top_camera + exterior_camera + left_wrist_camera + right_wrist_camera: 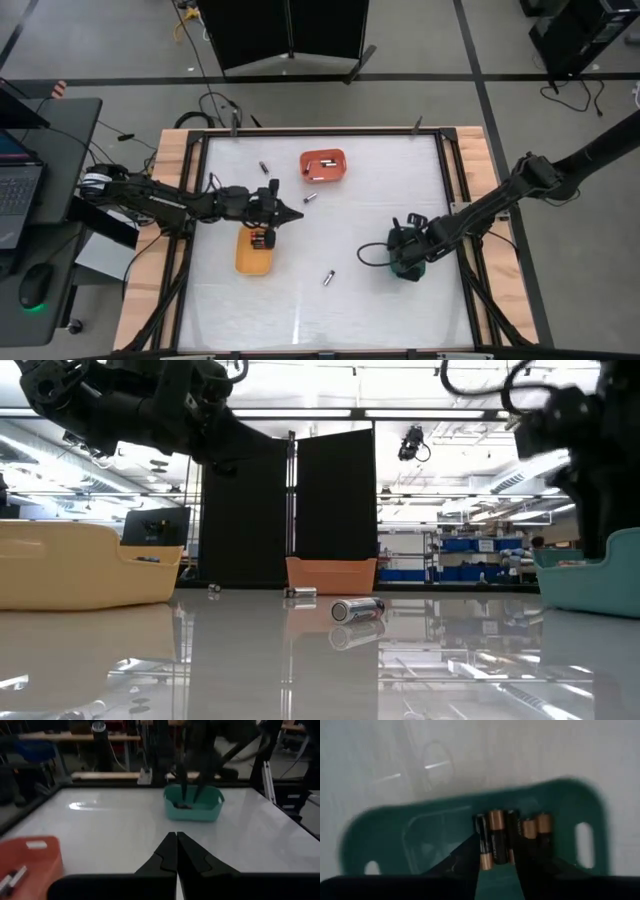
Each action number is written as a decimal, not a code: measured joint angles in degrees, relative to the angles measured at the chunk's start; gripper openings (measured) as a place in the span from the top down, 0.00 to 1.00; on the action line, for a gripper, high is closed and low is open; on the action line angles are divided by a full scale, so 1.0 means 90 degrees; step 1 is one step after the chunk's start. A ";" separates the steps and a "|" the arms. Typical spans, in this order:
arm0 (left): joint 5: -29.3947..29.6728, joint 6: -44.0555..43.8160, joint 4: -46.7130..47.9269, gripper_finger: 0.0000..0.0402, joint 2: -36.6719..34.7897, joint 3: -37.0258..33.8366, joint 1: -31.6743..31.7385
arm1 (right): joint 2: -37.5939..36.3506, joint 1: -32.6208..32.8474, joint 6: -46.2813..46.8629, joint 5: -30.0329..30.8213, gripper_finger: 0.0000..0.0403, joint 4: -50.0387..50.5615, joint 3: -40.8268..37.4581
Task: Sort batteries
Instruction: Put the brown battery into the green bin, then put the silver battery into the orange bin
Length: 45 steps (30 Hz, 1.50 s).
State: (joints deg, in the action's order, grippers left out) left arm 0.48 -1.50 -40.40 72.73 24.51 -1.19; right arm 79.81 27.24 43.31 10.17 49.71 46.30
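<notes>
My right gripper [405,252] points down into the green tray [412,272] at the table's right. Its fingers stand open over one of the several copper-topped batteries [492,840] lying side by side on the tray's floor. My left gripper [298,213] is shut and empty. It hovers level above the table, just beyond the yellow tray [248,262], which holds batteries [261,239]. The orange tray [337,176] at the far middle holds batteries too. Loose batteries lie on the table [327,278], [310,198], [265,166]. My right gripper's fingers [462,862] stand on either side of a battery [493,832] that lies on the green tray's floor among the others. I cannot tell whether they touch it.
The white tabletop has a raised dark frame [450,200] around it. The loose battery [358,609] near the table's front middle lies on its side. Open table surface lies between the trays and along the near edge. Cables and a desk stand off the table's left.
</notes>
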 joint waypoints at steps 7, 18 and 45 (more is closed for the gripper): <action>0.0349 -0.0386 0.1158 0.99 0.0000 0.0176 -0.0458 | -0.0012 -0.0168 -0.0620 0.0202 0.64 0.0198 0.0695; 0.1059 -0.0691 0.1707 0.99 0.0000 0.0325 -0.1023 | 0.0345 -0.0684 -0.2644 0.0101 0.65 -0.2510 0.0829; 0.1277 -0.0524 0.2346 0.99 0.0000 0.0325 -0.1044 | 0.3421 -0.1100 -0.5052 -0.1663 0.63 -0.3532 0.2504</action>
State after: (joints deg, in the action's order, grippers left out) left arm 11.97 -6.22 -19.29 72.73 27.44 -10.59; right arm 110.60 17.34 -2.16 -4.80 17.92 68.84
